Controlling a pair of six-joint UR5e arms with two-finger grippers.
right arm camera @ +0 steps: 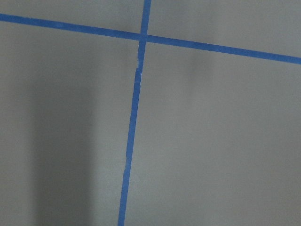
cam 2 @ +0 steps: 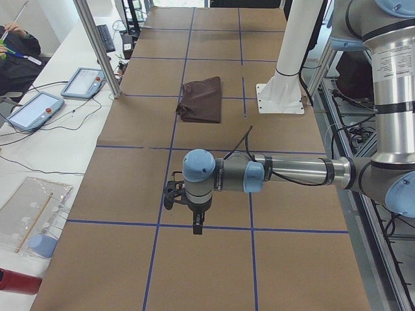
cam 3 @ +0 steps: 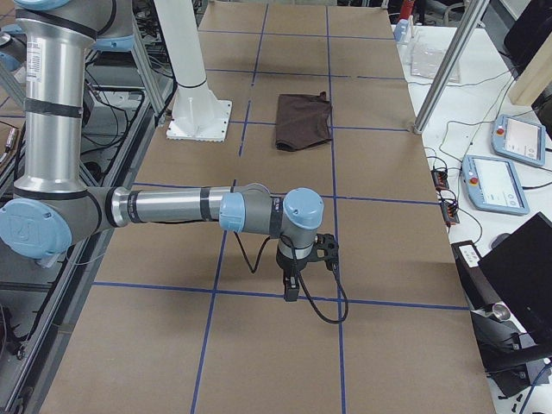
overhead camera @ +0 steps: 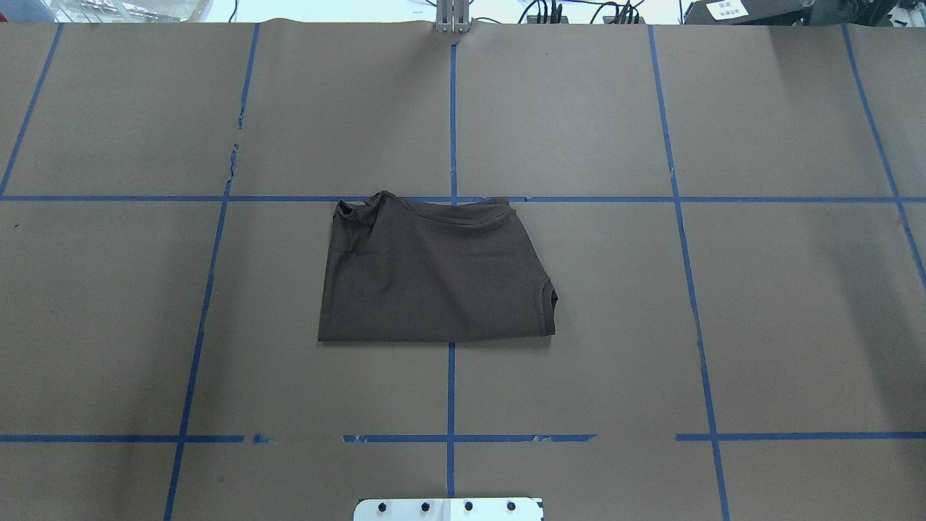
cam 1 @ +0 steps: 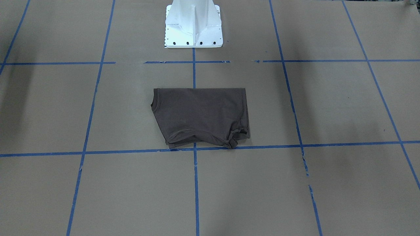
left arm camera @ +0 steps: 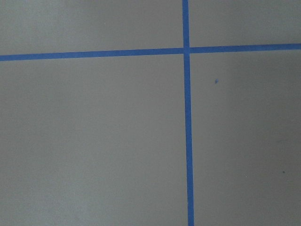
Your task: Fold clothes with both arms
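At table centre, twelve o'clock from the white pedestal (overhead camera: 448,509) in the overhead view, lies folded flat on brown paper (overhead camera: 651,325): dark brown T-shirt (overhead camera: 434,278). Well apart from it, hanging over bare paper: left gripper (cam 2: 197,227) toward nine o'clock, right gripper (cam 3: 291,289) toward three. Cannot tell whether fingers are parted or closed.

The T-shirt (overhead camera: 434,275) is lying on the table (overhead camera: 759,325) before the pedestal (cam 1: 193,26), between the left arm (cam 2: 292,172) and the right arm (cam 3: 168,207).
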